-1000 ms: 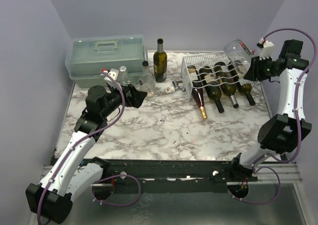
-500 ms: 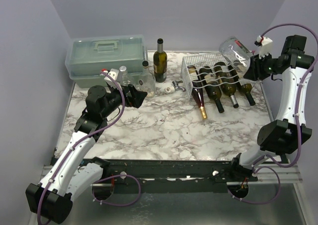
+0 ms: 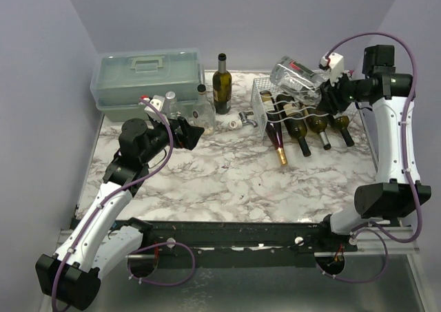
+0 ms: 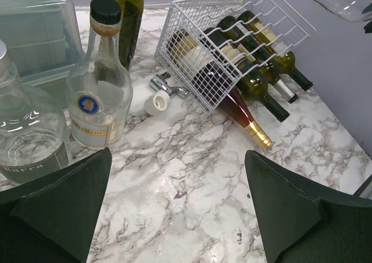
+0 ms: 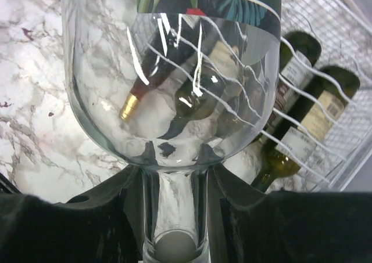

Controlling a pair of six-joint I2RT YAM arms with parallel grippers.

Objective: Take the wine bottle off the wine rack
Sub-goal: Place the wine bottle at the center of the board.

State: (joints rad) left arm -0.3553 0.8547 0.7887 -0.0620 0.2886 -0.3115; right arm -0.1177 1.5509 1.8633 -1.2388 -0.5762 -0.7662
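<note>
My right gripper (image 3: 329, 86) is shut on the neck of a clear glass wine bottle (image 3: 298, 76) and holds it in the air above the white wire wine rack (image 3: 260, 100). In the right wrist view the bottle (image 5: 174, 94) fills the frame, its neck between my fingers (image 5: 104, 211); the rack (image 5: 325, 19) lies beneath it. Several dark bottles (image 3: 303, 122) lie in the rack's wavy cradles, one with a gold cap (image 3: 281, 155). My left gripper (image 3: 191, 133) is open and empty over the marble, left of the rack (image 4: 232, 48).
A pale green toolbox (image 3: 148, 78) stands at the back left. Two clear bottles (image 4: 102, 89) and an upright dark bottle (image 3: 221, 85) stand beside it. A white cap and a metal piece (image 4: 163, 94) lie near the rack's left end. Walls close both sides.
My right arm has lifted the clear bottle off the rack's right end and swung it left, so that it hangs over the rack's back. The left arm has not moved.
</note>
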